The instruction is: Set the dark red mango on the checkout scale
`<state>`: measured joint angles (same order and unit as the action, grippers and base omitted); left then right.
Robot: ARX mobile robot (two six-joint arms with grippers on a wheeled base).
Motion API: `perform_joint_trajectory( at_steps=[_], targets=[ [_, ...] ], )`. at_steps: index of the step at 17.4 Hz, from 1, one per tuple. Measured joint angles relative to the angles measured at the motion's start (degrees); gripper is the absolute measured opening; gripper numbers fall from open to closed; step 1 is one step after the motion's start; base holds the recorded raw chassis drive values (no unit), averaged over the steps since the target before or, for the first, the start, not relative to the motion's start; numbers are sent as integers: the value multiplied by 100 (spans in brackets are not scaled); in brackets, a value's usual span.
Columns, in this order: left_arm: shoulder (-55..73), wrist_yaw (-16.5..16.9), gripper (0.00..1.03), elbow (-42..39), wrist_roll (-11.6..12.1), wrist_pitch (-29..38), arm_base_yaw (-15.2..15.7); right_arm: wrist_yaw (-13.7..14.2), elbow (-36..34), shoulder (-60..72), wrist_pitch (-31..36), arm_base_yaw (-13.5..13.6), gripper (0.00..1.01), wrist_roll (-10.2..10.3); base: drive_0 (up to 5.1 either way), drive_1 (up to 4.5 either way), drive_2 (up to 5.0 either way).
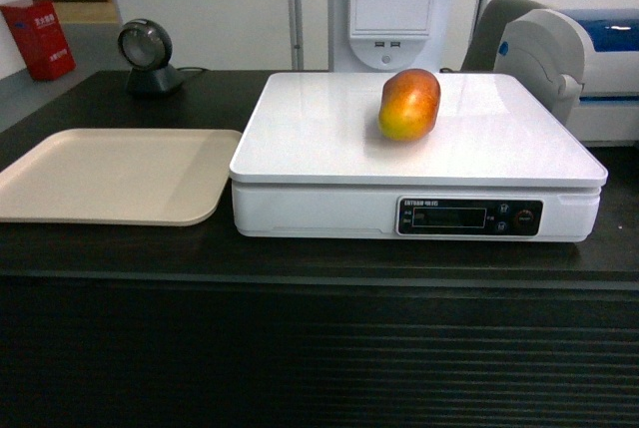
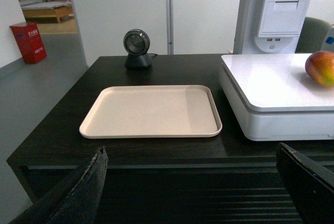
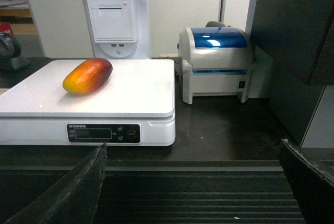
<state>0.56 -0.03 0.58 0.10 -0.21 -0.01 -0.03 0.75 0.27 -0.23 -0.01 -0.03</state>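
The dark red mango (image 1: 409, 104) lies on the flat top plate of the white scale (image 1: 329, 139), near its middle; it also shows as mango (image 2: 321, 68) and mango (image 3: 87, 76). The scale (image 3: 146, 85) stands on the dark checkout counter (image 1: 120, 248), with its scale body (image 2: 261, 85) seen from the left. My left gripper (image 2: 190, 153) is open and empty, held back in front of the counter's ribbed front. My right gripper (image 3: 192, 148) is open and empty too, low before the counter edge. Neither gripper appears in the head view.
A flat beige tray (image 1: 110, 174) lies left of the scale. A round black scanner (image 1: 146, 57) stands at the back left. A white-and-blue rounded machine (image 3: 216, 62) sits right of the scale, a white receipt printer column (image 1: 391, 4) behind it, a dark panel (image 3: 297, 46) far right.
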Motion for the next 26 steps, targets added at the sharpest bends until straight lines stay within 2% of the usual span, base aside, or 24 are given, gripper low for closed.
perform_joint_trajectory(
  at_steps=[26],
  targets=[
    [0,0,98,0,-7,2,0,2,0,0,7,0,98,0,0,0,0]
  ],
)
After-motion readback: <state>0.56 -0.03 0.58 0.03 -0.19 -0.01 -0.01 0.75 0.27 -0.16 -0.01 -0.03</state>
